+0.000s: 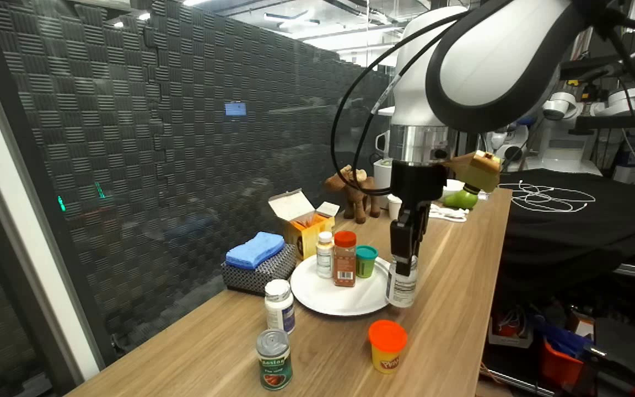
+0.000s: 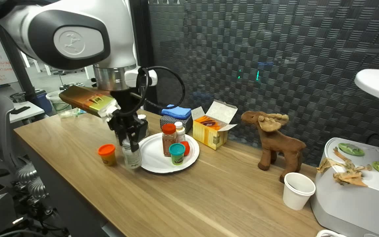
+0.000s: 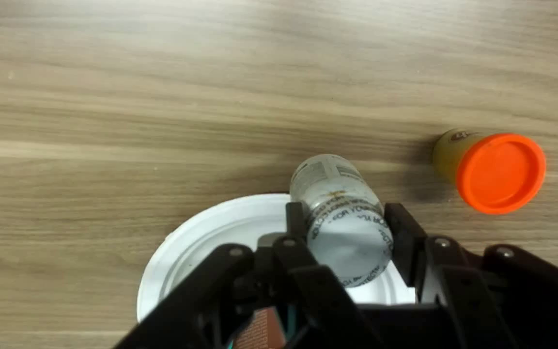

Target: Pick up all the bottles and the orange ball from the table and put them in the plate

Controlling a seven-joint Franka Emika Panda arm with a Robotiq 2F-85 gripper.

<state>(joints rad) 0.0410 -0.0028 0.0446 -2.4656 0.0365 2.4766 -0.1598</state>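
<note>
Claw (image 3: 348, 228): pinching the held bottle (image 1: 402, 286) by its top, squeezed from both sides, and pointing down.
Long side of the bottle: runs up and down, nearly straight, maybe with a tiny lean.
Bottle's place: right by the rim of the plate (image 1: 328, 300), and it looks mostly outside it. I cannot tell if its bottom touches the worktop (image 1: 450, 286).
Way to the plate: in an exterior view, the plate (image 1: 328, 300) is just left of the held bottle. In an exterior view, the plate (image 2: 156, 161) is just right of it.
On the plate: the red-capped jar (image 1: 345, 264), the small white bottle (image 1: 324, 263), the green tub (image 1: 365, 266) and the orange ball (image 2: 185, 148), close together.
Bare room: the near part of the plate (image 1: 328, 300) in an exterior view.
Next move: I think the claw should lift a bit, cross the rim, then set the bottle down upright in that bare part.
Could go wrong: a low bottom might bump the rim, or the bottle might knock the green tub.
Left to do: the orange-lidded tub (image 1: 387, 347) and the other white bottle (image 1: 280, 311) are on the worktop. The tin can (image 1: 274, 361) may not count.
</note>
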